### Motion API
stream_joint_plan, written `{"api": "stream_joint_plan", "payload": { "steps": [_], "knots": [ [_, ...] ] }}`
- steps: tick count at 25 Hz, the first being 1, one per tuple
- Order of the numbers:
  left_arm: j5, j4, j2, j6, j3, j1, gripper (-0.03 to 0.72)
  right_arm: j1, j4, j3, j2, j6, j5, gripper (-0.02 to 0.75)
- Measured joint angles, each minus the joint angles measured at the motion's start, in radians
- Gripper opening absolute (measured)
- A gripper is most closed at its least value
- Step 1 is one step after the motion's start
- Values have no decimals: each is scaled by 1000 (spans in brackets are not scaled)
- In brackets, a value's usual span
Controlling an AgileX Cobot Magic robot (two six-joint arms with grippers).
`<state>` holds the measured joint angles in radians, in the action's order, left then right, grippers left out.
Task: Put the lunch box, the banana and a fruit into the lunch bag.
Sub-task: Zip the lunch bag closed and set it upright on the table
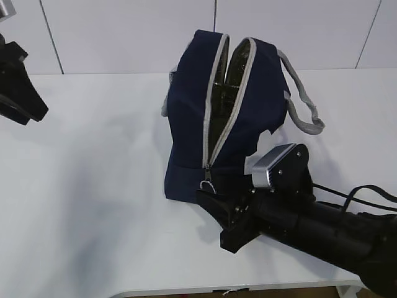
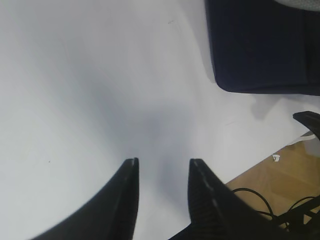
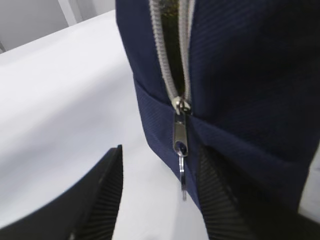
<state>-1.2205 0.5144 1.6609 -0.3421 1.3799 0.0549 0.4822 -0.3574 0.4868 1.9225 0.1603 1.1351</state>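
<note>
1. Exterior view: the lunch bag [image 1: 232,118] stands upright on the white surface [image 1: 93,205], its grey zipper parted along the top and down the front, dark lining showing inside.
2. My right gripper [image 3: 160,200] sits low at the bag's front base, fingers spread and grasping nothing; the zipper pull [image 3: 181,150] hangs between them (one finger close beside it, contact unclear).
3. My left gripper [image 2: 162,192] hovers over bare surface well left of the bag, fingers apart, empty.
</note>
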Motion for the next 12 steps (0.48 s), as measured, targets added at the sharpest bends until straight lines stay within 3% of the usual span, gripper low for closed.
{"api": "stream_joint_plan", "payload": {
  "steps": [12],
  "knots": [
    [0, 0, 0, 0, 0, 0, 239, 0, -2, 34, 0, 11, -72, 402]
  ]
}}
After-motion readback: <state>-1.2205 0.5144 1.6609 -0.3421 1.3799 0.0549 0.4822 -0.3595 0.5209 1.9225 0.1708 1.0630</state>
